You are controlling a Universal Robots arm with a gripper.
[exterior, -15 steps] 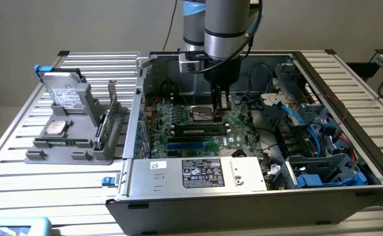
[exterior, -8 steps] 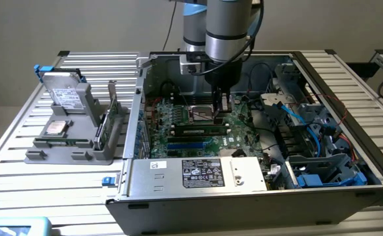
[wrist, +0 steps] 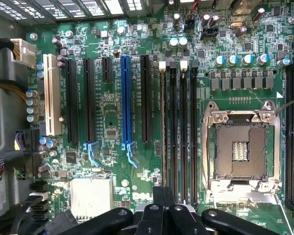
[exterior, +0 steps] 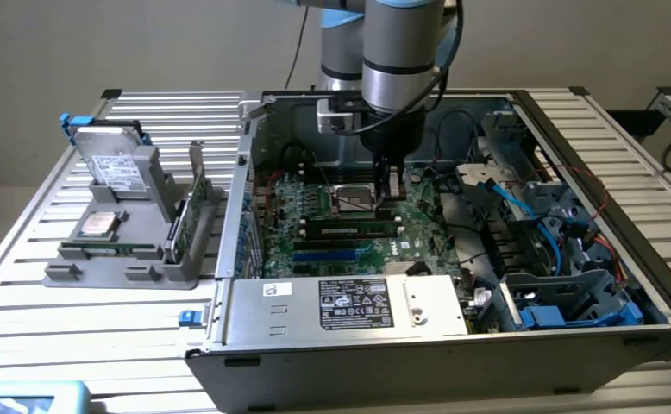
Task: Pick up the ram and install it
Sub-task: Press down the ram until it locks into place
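**Ram** [exterior: 353, 230]: a long, thin green stick with dark chips and a small pale label. It stood on edge in one of the black slots [wrist: 172, 127] at the middle of the board [exterior: 312, 207], at 6 o'clock of the socket [exterior: 353, 200] in the exterior view.

**Gripper** [exterior: 390, 197]: black, with jointed fingers [wrist: 164, 200] pressed fully together and nothing seen between them. It hung at 1 o'clock of the ram, over that end of the slots. Whether it touched the ram could not be told.

**Socket**: a square, bright steel frame around a dark pin field.

**Board**: glossy green, studded with small silver-topped cylinders. It carried long black slots, one blue slot [wrist: 126, 98], one white slot [wrist: 51, 93] and a finned silver block [wrist: 90, 196].

**Case** [exterior: 255, 164]: an open box of dull grey sheet metal. A labelled steel unit [exterior: 348, 306] sat at 6 o'clock, and blue cables [exterior: 520, 207] with blue plastic bays at 3 to 4 o'clock.

**Arm** [exterior: 399, 52]: a smooth grey tube with a pale blue joint cap, coming down from 12 o'clock.

**Tray** [exterior: 71, 276]: moulded grey plastic, at 9 o'clock of the case. It held an upright drive [exterior: 117, 164], a square silver chip [exterior: 97, 226] and a green card [exterior: 186, 220] on edge.

**Table** [exterior: 83, 336]: ribbed aluminium slats.

**Wall** [exterior: 83, 43]: plain beige, at 12 o'clock.
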